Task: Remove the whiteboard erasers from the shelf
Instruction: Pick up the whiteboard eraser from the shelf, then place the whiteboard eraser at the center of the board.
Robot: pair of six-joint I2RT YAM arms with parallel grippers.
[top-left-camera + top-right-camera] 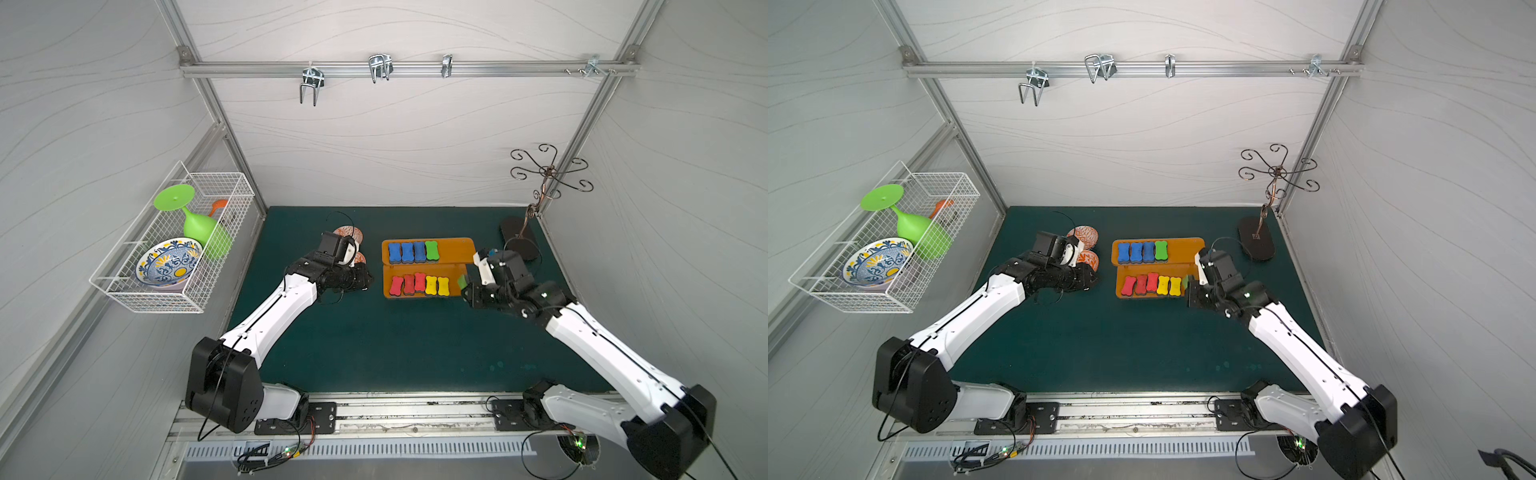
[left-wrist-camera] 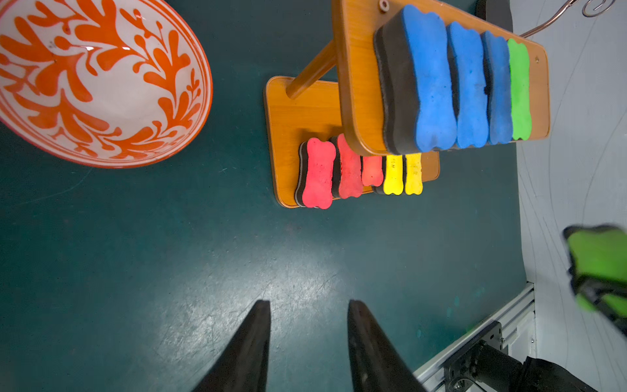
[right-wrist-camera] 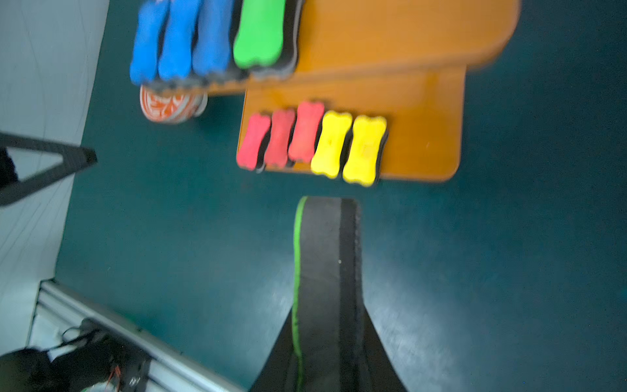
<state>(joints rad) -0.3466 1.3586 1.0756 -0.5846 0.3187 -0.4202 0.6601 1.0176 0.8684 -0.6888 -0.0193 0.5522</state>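
Shelf (image 1: 455, 249) of 2 orange wood-grain boards with rounded corners, joined by posts, stands mid-mat (image 1: 395, 345). Upper board: 3 blue erasers (image 1: 407, 252) and 1 green eraser (image 1: 432, 250) packed side by side, the remainder bare. Lower board: 3 red erasers (image 1: 408, 284) and 2 yellow erasers (image 1: 436, 286) in a row; the upper board overhangs its rear. All are bone-shaped foam with dark undersides.

Right gripper (image 3: 327, 312) pinches a second green eraser (image 3: 319, 254) edge-on, near the lower board's right end. Left gripper (image 2: 308, 303) is spread, nothing between its fingers, over bare mat. Orange-patterned bowl (image 2: 101, 78) sits beside the left wrist. Wire basket (image 1: 174, 307) on the left wall holds a green goblet (image 1: 199, 226). Scrolled wire stand (image 1: 548, 170) occupies the rear right corner.
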